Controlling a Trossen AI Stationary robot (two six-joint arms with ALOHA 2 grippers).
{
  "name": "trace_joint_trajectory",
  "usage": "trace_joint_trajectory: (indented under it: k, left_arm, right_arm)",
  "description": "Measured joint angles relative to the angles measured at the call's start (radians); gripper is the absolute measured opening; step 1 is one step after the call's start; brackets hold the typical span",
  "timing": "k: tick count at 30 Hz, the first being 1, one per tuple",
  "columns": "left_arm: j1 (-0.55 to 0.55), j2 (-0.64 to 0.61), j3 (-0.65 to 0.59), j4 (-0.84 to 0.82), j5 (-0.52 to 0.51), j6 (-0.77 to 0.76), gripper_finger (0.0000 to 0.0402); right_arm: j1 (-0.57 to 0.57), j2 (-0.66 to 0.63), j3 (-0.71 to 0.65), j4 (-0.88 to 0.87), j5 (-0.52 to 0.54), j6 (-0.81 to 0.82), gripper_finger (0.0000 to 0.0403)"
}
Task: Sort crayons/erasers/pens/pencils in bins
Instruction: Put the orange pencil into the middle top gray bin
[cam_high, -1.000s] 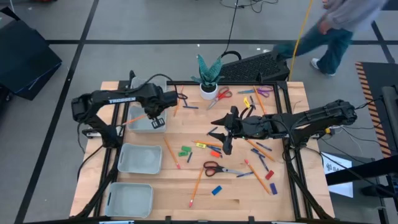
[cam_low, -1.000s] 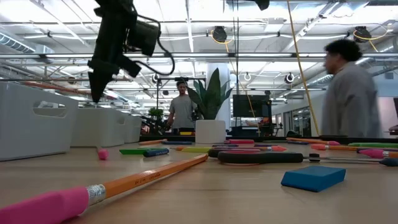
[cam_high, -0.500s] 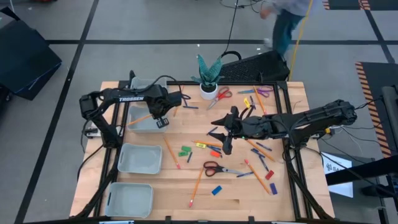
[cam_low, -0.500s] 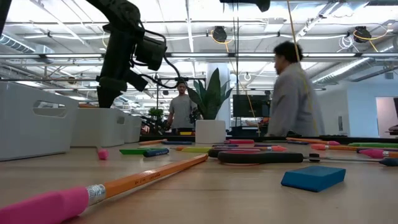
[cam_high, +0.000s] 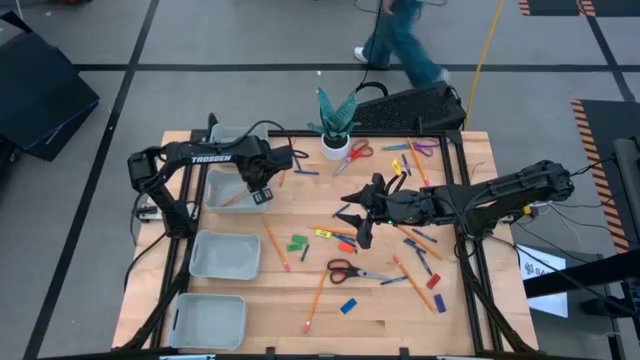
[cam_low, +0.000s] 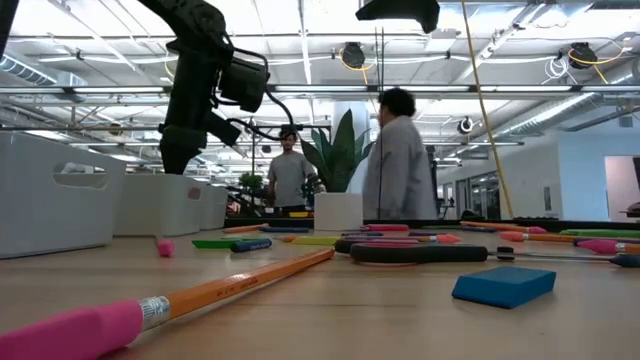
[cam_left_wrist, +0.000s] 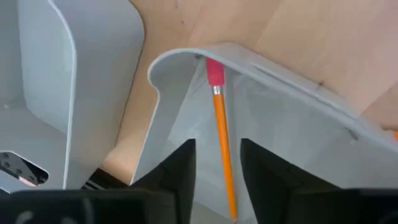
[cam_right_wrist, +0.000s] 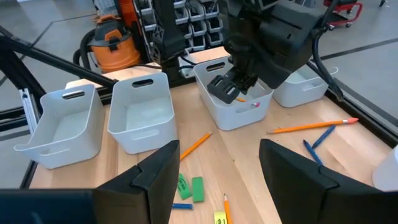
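Four pale bins stand in a row along the table's left side. My left gripper (cam_high: 257, 193) (cam_left_wrist: 217, 148) hangs open over the second bin from the far end (cam_high: 226, 180). An orange pencil (cam_left_wrist: 221, 134) lies slanting in that bin, its pink eraser end (cam_left_wrist: 214, 71) in a corner; the fingers stand on either side of it, apart from it. My right gripper (cam_high: 358, 222) (cam_right_wrist: 217, 158) is open over the table's middle, above scattered pencils (cam_high: 272, 244), pens (cam_high: 424, 236) and erasers (cam_high: 297, 240).
A white plant pot (cam_high: 335, 146) stands at the far middle. Scissors lie at the far edge (cam_high: 356, 152) and near the middle (cam_high: 346, 268). The two nearer bins (cam_high: 225, 255) (cam_high: 208, 320) hold nothing that shows. A person walks beyond the far edge.
My left gripper has shifted a little toward the table's right edge and gone lower over the bin. The orange pencil, which stuck out level from the gripper, now lies inside the bin. The person behind the table has walked from right to left.
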Motion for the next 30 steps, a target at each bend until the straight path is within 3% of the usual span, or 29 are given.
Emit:
trace_joint_trajectory:
  k: [7,13,19,24,30]
  left_arm:
    - [-0.022,-0.081,0.086,-0.16,0.056,-0.081,0.0152]
    - [-0.125,-0.265,0.105,0.027,0.127,-0.279,0.0152]
    - [-0.306,-0.335,0.097,0.157,0.138,-0.295,0.0173]
    - [-0.516,-0.306,0.097,0.229,0.117,-0.195,0.0201]
    - [-0.735,-0.221,0.118,0.327,0.148,-0.128,0.0204]
  right_arm:
    - [0.0,0.0,0.0,0.0,-0.002,-0.02,0.0215]
    - [-0.014,0.0,0.0,-0.002,-0.003,-0.073,0.0215]
    - [0.001,0.0,0.0,-0.019,-0.003,-0.176,0.0215]
    - [0.041,0.0,0.0,-0.027,-0.003,-0.248,0.0215]
    - [0.144,0.0,0.0,-0.064,-0.003,-0.274,0.0215]
